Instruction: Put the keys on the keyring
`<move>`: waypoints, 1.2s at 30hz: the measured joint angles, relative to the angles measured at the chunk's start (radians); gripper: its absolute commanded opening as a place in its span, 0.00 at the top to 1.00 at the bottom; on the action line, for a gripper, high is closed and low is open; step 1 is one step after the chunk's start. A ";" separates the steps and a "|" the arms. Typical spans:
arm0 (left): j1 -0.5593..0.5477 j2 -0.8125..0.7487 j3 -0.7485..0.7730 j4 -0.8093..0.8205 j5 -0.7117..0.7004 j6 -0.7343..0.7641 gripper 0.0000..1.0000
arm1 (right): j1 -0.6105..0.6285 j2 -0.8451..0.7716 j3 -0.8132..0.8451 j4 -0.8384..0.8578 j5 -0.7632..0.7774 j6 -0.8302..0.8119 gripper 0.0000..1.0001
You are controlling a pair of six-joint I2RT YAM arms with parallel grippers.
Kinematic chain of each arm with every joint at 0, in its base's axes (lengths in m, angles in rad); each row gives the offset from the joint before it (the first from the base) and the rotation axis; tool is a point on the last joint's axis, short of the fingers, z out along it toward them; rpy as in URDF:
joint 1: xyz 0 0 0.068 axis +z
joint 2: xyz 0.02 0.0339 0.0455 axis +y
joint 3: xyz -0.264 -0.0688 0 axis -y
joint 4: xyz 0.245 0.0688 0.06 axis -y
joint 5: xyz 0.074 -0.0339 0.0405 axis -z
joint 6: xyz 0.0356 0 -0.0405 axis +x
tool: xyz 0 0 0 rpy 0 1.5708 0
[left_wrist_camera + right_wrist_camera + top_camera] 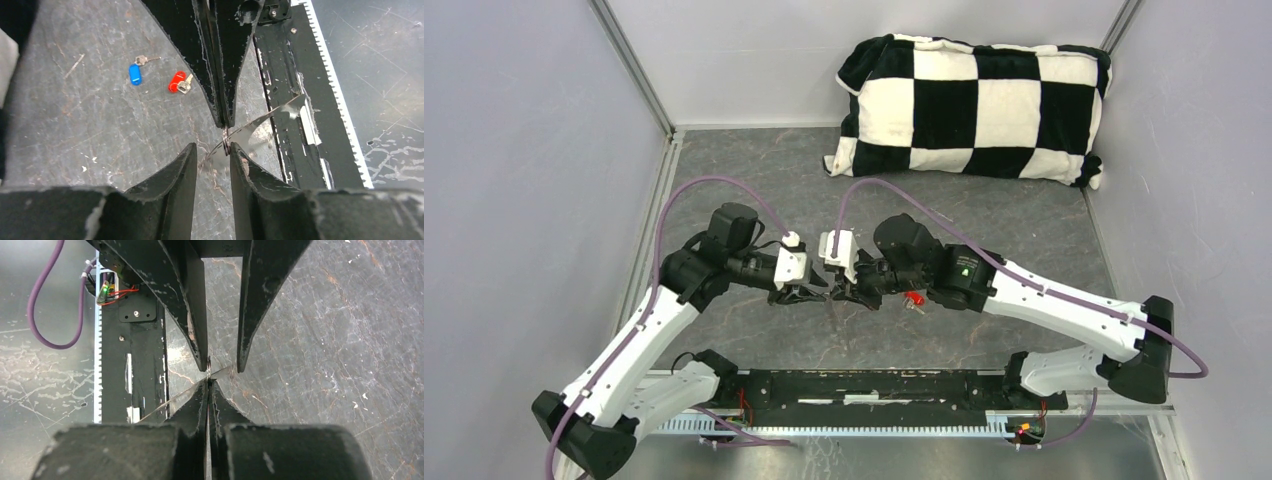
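A: Our left gripper [212, 150] has its fingers apart, straddling the keyring [226, 141], which we see edge-on: a thin silvery hoop, just beside one finger.

B: Facing it tip to tip, the right gripper [207, 386] has its fingers clamped together on that ring, above the scuffed grey table [75, 130].

A: Farther right, beside the right arm, the keys lie loose: blue key [135, 74], red key [176, 81], with glossy plastic tags and tiny metal blades. We judge the right arm nearer them.
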 measured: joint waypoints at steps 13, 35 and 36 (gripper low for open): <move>-0.006 0.014 0.007 -0.051 -0.008 0.013 0.98 | 0.013 0.058 0.078 -0.088 0.048 -0.001 0.93; -0.006 -0.101 -0.036 0.300 0.217 -0.319 0.98 | -0.006 -0.407 -0.468 0.670 -0.053 0.104 0.62; -0.006 -0.092 -0.034 0.296 0.227 -0.315 0.98 | -0.010 -0.407 -0.468 0.685 -0.072 0.108 0.62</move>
